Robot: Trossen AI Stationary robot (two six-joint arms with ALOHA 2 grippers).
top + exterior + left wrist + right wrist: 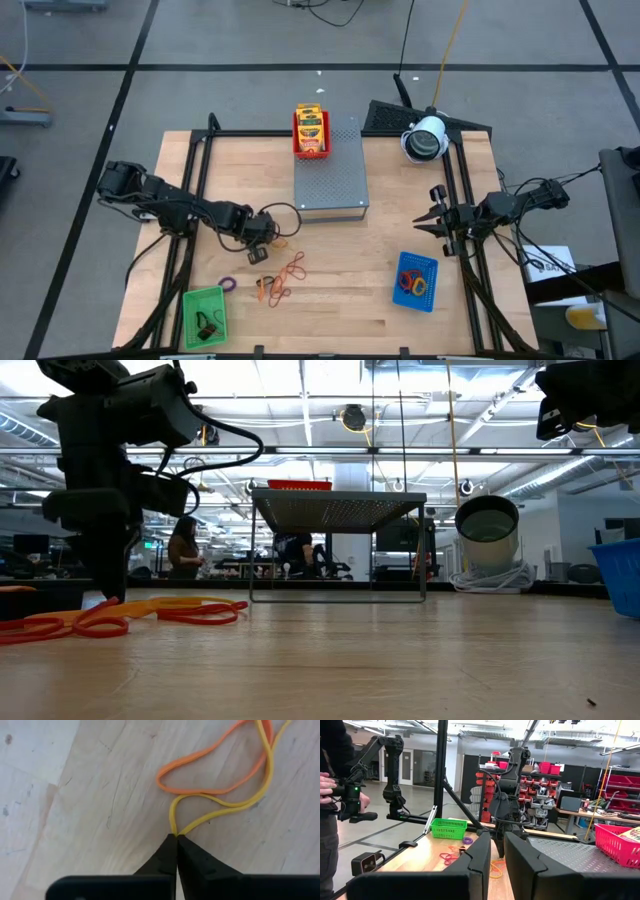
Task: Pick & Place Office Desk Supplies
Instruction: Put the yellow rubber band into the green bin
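Observation:
My left gripper points down at the near-left part of the table and is shut on a yellow rubber band. An orange band lies looped beside it. More orange and red bands lie on the wood nearby, and a purple loop lies near the green tray, which holds dark clips. Yellow-and-green crayon packets sit in a red tray on the grey perforated box. My right gripper waits nearly shut at the table's right side, above the blue tray. My left gripper pinches one end of the yellow band's loop between its two fingertips, coming from above and pointing down. Both strands run out from the tips. The rest of the band lies slack on the table, crossing the orange band.
A white cylinder stands at the far right, by the black frame rails. The blue tray holds several bands. A person holding a device stands beyond the table's left side. Bare wood lies between the green and blue trays.

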